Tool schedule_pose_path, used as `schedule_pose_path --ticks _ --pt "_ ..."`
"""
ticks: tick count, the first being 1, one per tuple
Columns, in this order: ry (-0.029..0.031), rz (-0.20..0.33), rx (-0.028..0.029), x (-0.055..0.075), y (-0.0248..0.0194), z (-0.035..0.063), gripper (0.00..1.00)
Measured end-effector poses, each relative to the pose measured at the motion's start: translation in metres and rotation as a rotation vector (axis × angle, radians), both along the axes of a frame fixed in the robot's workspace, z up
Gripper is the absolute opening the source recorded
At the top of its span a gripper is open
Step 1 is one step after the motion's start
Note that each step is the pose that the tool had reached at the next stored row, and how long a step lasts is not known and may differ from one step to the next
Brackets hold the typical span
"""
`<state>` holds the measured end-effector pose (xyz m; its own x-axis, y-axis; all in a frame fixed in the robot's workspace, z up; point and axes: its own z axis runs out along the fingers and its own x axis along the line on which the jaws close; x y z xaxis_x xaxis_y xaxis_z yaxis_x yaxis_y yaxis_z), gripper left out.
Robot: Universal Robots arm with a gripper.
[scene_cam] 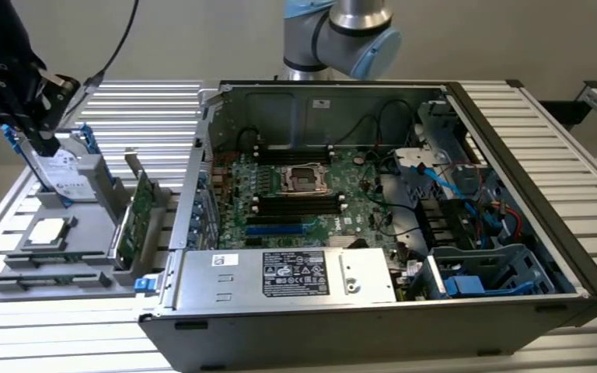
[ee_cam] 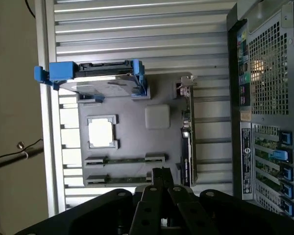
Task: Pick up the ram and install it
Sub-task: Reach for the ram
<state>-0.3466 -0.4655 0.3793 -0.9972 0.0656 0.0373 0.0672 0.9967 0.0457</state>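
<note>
The claw (ee_cam: 161,174) is closed tight with nothing between its fingers. It hangs over the grey holder (ee_cam: 137,103), which sits near the counter's (scene_cam: 143,101) edge on the exterior view's left. Two ram sticks (ee_cam: 125,160) stand on edge in the holder's slots, at the end away from the hard drive (ee_cam: 105,83).

A ram stick should be light, stiff and thin, and likely brittle if twisted. It is best pinched across its flat faces, midway along the upper long edge, clear of the contacts.

Also counted: one hard drive, one CPU (ee_cam: 101,133), one expansion card (ee_cam: 186,137) and one open computer case (scene_cam: 382,342).
</note>
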Motion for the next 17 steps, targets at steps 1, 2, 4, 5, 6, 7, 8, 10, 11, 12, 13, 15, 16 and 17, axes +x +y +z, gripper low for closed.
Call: schedule_pose_path --ticks 1,2,4,5,6,7,8,10,11,12,13,15,16,17 --pt "0.0000 0.001 0.0001 -0.002 -0.0018 -0.0005 0.11" --pt "0.0000 0.002 0.0001 -0.003 -0.0034 -0.0010 0.11" --pt "0.0000 0.005 0.0003 -0.006 -0.0064 -0.0021 0.11" --pt "0.0000 0.006 0.0004 -0.008 -0.0078 -0.0028 0.11" --pt "0.0000 0.008 0.0004 -0.010 -0.0089 -0.0035 0.11" --pt "0.0000 0.009 0.0004 -0.012 -0.0099 -0.0043 0.11" --pt "0.0000 0.011 0.0005 -0.014 -0.0109 -0.0052 0.11" --pt "0.0001 0.015 0.0005 -0.017 -0.0125 -0.0070 0.11" --pt "0.0001 0.017 0.0005 -0.019 -0.0132 -0.0079 0.11" --pt "0.0001 0.019 0.0005 -0.020 -0.0139 -0.0089 0.11" --pt "0.0002 0.021 0.0005 -0.022 -0.0144 -0.0099 0.11" --pt "0.0002 0.025 0.0005 -0.026 -0.0152 -0.0122 0.11" --pt "0.0003 0.027 0.0004 -0.028 -0.0155 -0.0132 0.11" --pt "0.0002 0.029 0.0005 -0.031 -0.0157 -0.0141 0.11"
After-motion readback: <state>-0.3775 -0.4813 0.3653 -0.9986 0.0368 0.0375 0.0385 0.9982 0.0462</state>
